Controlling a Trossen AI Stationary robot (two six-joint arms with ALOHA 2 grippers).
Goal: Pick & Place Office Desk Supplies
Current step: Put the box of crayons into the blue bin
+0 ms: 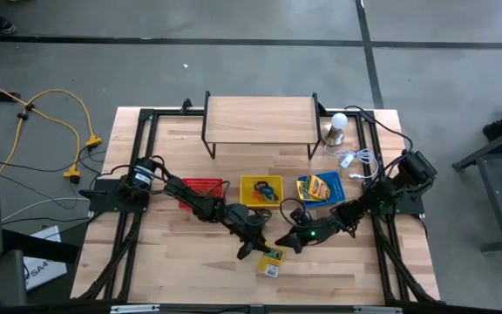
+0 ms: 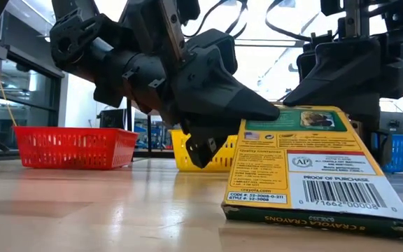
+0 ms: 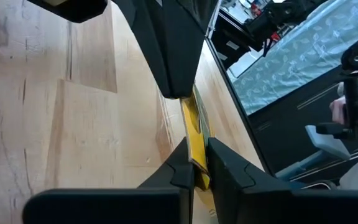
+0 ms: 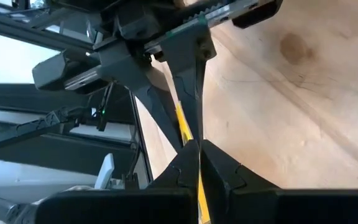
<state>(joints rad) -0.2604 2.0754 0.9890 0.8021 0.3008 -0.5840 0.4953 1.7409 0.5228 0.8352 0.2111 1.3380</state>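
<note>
Nearest in the low view, a yellow-and-green crayon box leans tilted, its lower edge on the tabletop, barcode side facing out. Both sets of fingers pinch it: the left gripper clamps its thin edge, as does the right gripper, each seen edge-on only from the wrists. From above, the box sits at 6 o'clock. Farther back stand a red basket, yellow basket and blue basket

crayon box: "PROOF OF PURCHASE", perhaps "crayola.com"
</note>
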